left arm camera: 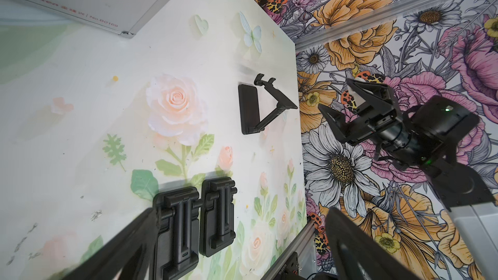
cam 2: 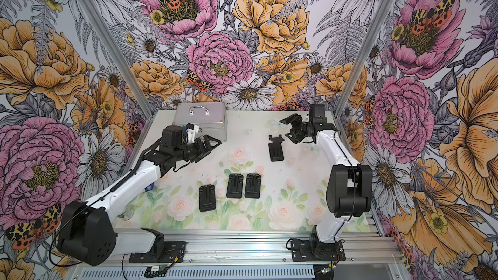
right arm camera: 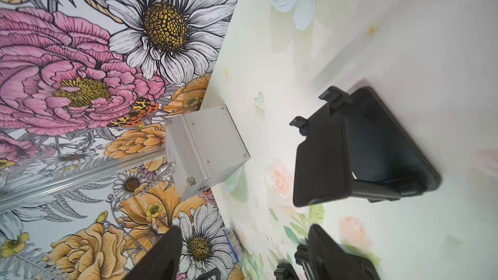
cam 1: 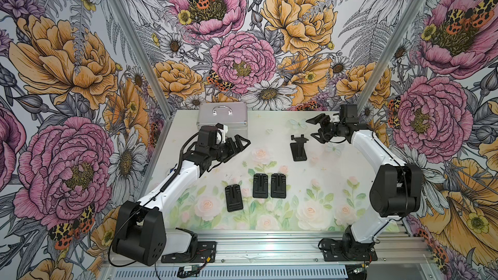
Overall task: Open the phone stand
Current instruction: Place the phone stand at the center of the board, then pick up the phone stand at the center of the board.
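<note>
One stand [cam 1: 298, 148] sits unfolded, looks light, stiff plastic; pinch its plate edge. Right gripper [cam 1: 314, 128] and left gripper [cam 1: 238, 145] both gape empty.

Unfolded phone stand [right arm camera: 320, 162] — silver case [right arm camera: 207, 146] well apart

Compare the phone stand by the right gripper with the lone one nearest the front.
The rear stand is unfolded, arm and cradle raised off its base; the lone front stand lies folded flat. The rear stand sits far back on the table, the lone front stand nearer the front edge. Both are black, neither gripped.
</note>
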Available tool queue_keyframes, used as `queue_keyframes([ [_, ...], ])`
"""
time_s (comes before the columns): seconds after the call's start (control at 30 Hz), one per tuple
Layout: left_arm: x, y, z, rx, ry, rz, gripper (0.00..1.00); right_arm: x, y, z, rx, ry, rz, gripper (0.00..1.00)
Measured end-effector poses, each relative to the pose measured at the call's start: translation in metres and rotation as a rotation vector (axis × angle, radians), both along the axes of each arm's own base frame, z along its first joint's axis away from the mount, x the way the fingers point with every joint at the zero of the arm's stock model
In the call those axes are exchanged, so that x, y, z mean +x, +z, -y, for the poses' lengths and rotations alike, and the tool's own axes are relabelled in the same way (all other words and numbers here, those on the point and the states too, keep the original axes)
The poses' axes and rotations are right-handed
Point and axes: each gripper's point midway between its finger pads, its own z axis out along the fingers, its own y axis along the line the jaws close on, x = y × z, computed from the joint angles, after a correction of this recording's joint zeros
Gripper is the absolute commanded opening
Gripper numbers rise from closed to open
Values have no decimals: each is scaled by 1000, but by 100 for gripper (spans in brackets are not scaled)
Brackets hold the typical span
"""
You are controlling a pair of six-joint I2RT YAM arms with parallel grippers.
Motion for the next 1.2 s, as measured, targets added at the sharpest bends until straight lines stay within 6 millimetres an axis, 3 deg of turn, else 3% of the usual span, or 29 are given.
queue_keyframes([
  [0.13,-11,-1,-4,13,-6,-2,99,-38,8,-29,-193,94,-5,78],
  [0.33,-33,-2,-12,47,-9,0,99,-84,-1,-89,-483,304,-23,77],
  [0.47,-49,-3,-16,75,-19,2,99,-108,-19,-122,-653,424,-53,75],
  [0.6,-67,-8,-20,91,-26,-7,99,-129,-51,-143,-779,517,-115,67],
  [0.87,-94,-23,-29,114,-24,-41,99,-159,-100,-143,-889,567,-257,46],
  [1.2,-109,-31,-34,119,-27,-62,99,-179,-135,-134,-918,566,-348,49],
])
